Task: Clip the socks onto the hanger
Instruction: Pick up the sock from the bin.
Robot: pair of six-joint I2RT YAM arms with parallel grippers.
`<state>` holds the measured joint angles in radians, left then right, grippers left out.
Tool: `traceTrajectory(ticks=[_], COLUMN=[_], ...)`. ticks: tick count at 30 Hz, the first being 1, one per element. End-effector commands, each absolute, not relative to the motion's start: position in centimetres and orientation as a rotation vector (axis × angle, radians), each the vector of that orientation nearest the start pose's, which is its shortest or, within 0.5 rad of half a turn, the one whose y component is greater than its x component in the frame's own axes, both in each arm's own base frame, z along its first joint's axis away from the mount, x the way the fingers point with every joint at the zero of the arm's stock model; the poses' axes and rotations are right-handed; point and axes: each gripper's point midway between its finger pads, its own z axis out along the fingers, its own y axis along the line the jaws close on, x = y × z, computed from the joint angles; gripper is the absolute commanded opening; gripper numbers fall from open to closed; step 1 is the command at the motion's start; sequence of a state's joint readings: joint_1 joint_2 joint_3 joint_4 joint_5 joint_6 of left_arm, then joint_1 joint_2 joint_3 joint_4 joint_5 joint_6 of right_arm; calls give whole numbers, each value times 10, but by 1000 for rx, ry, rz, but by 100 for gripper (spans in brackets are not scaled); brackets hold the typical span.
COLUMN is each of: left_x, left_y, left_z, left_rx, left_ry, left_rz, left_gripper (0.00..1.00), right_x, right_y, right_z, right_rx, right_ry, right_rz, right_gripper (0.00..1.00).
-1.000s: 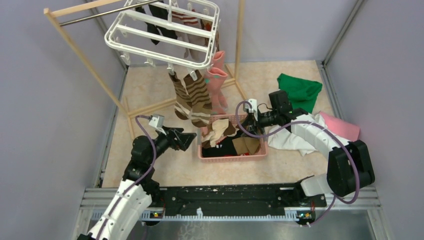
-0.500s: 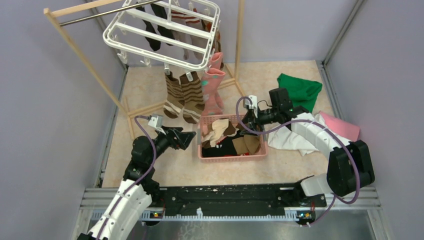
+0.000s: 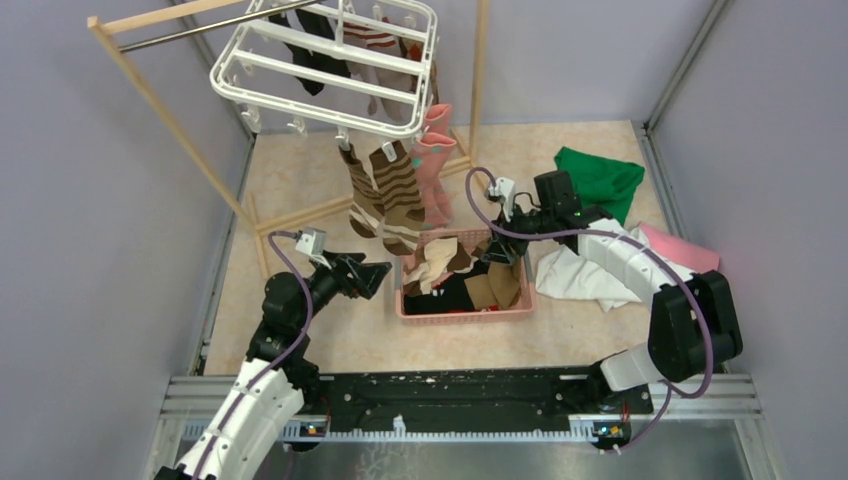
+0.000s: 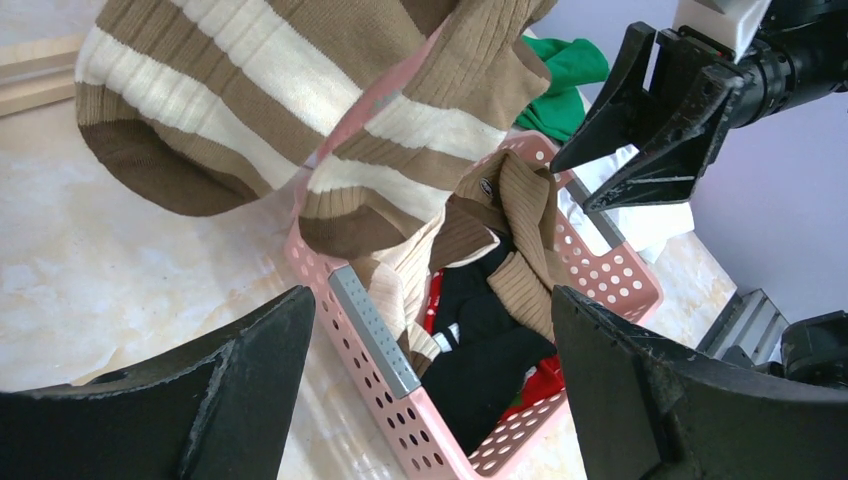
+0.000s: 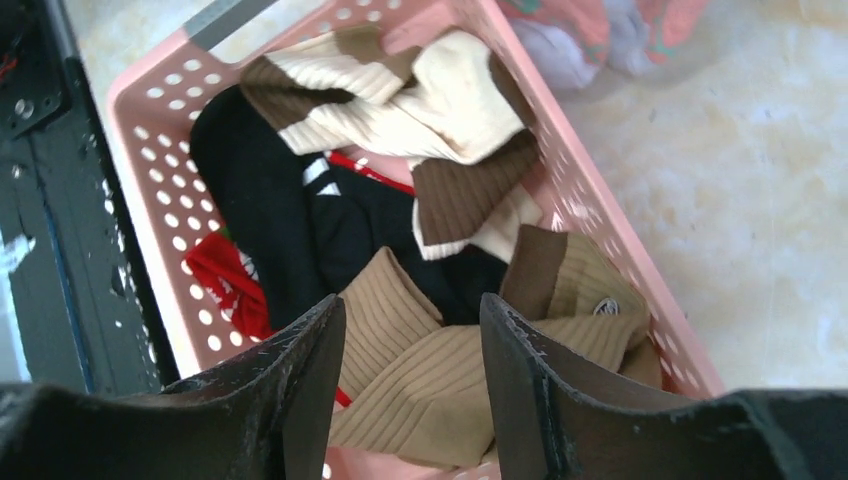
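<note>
Left hand [image 3: 383, 268]: its jaws are spread wide with nothing in them. You have it parked just short of the pink basket [image 3: 465, 313], aimed at the near end, probably so it's ready to help once a sock comes up.
Loose socks [image 5: 420, 370]: they're piled in the basket right under your right hand. A tan ribbed one lies uppermost, between the fingertips but below them.
Right hand [image 5: 412, 305]: the jaws are partly apart and grip nothing. It hangs over the basket, which looks like lining up a pick on that tan sock.
Hung socks [image 3: 395, 190]: a brown-cream striped pair and pink ones dangle beyond both hands, low enough to brush the basket's far rim. That suggests only the right-hand front clips are taken.
Hanger [image 3: 320, 70]: it's high above and beyond your hands, tilted under the wooden rack [image 3: 170, 115].
Hard to make out: the hanger's hook runs off the top edge. You can't tell which back clips are free, and the red item under the black sock [image 5: 250, 200] is mostly buried.
</note>
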<state>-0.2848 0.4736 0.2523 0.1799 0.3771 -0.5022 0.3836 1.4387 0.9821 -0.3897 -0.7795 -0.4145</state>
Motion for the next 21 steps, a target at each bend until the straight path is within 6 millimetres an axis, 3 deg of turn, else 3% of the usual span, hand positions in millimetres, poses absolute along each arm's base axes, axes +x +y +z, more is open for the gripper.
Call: traceTrajectory(ticks=[1,4,10,15,21], left_x=[234,234,235,234,233], left_y=[-155,-155,-155,-154,-152], left_z=[215,214,216,216,216], left_rx=[134,125,116,102,93], left_ry=[1596,1592,1595,1601,1599], left_rz=[-911,-920,-922,-924,-918], left_gripper=[94,93,93,93,93], right_x=[304,313,318,335,342], right_y=[228,225,217,209,203], right_z=[160,155,128,125,127], right_rx=[-940,-828,-836,-845,-826], right_ry=[2048,2115,2182,2157,2163], right_rz=[811,731,491,296,222], right_gripper=[50,47,39,36,32])
